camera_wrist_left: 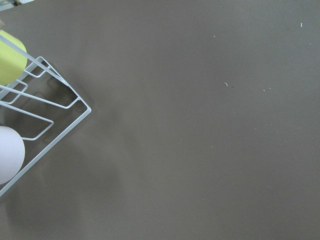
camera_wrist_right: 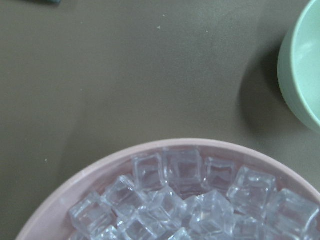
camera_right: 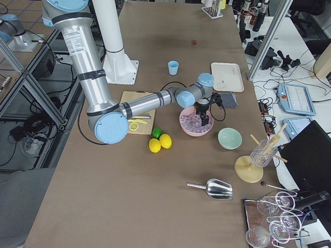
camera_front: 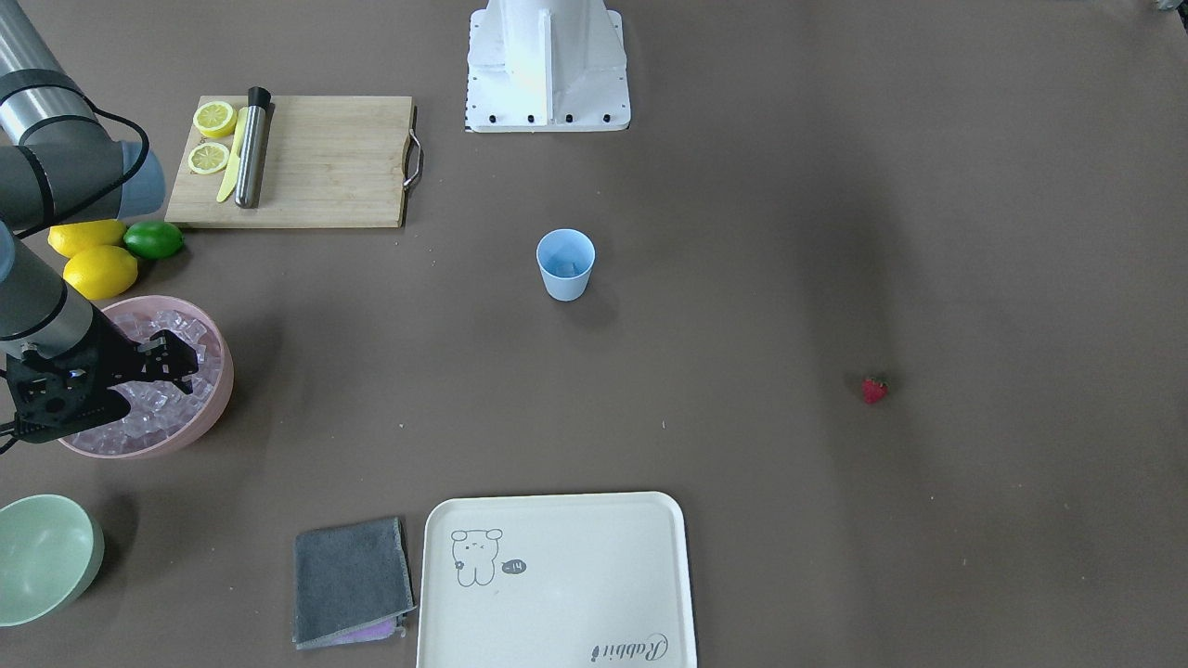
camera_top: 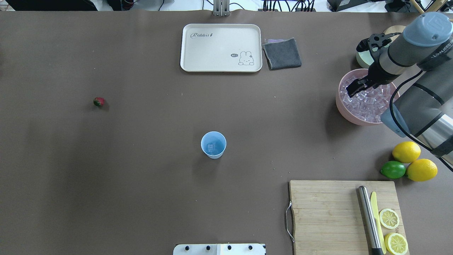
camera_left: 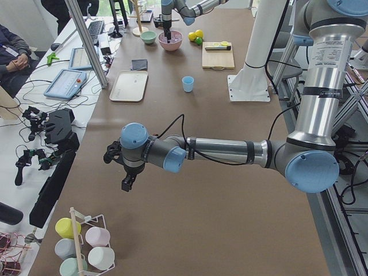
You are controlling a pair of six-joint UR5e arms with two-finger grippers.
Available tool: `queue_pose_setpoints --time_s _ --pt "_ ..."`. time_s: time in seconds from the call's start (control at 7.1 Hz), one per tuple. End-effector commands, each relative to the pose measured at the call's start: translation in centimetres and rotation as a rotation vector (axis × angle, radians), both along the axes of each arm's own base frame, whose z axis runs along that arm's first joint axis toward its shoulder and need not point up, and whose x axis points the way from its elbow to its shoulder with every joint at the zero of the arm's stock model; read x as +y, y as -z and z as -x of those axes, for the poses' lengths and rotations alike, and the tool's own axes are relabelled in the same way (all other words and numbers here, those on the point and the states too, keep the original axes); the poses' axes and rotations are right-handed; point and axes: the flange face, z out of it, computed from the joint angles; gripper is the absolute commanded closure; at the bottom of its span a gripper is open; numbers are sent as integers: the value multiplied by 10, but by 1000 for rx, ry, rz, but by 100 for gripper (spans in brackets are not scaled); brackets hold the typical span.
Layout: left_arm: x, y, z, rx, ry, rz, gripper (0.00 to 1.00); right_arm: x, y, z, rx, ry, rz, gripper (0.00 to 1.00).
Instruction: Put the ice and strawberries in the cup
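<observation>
The light blue cup (camera_top: 213,144) stands upright mid-table, with an ice cube (camera_top: 211,147) in it; it also shows in the front view (camera_front: 565,264). The strawberry (camera_top: 98,102) lies alone on the table far to the cup's left, and it shows in the front view (camera_front: 873,389) too. The ice (camera_wrist_right: 185,200) fills a pink bowl (camera_top: 345,109). My right gripper (camera_top: 353,88) hovers just over the ice, and its fingers look apart and empty. My left gripper (camera_left: 127,183) hangs over bare table far from the cup; I cannot tell if it is open or shut.
A cutting board (camera_top: 325,212) holds lemon slices, a knife and a metal muddler. Two lemons and a lime (camera_top: 393,169) lie near it. A tray (camera_top: 221,47), a grey cloth (camera_top: 282,54) and a pale green bowl (camera_front: 42,557) sit along the far side. A cup rack (camera_wrist_left: 40,110) is below my left wrist.
</observation>
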Motion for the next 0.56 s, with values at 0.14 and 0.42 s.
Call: queue_pose_setpoints --time_s 0.14,0.42 --pt "-1 2 0 0 0 -2 2 7 -2 12 1 -4 22 9" --pt "1 0 1 0 0 -2 2 7 -2 14 2 -1 21 16"
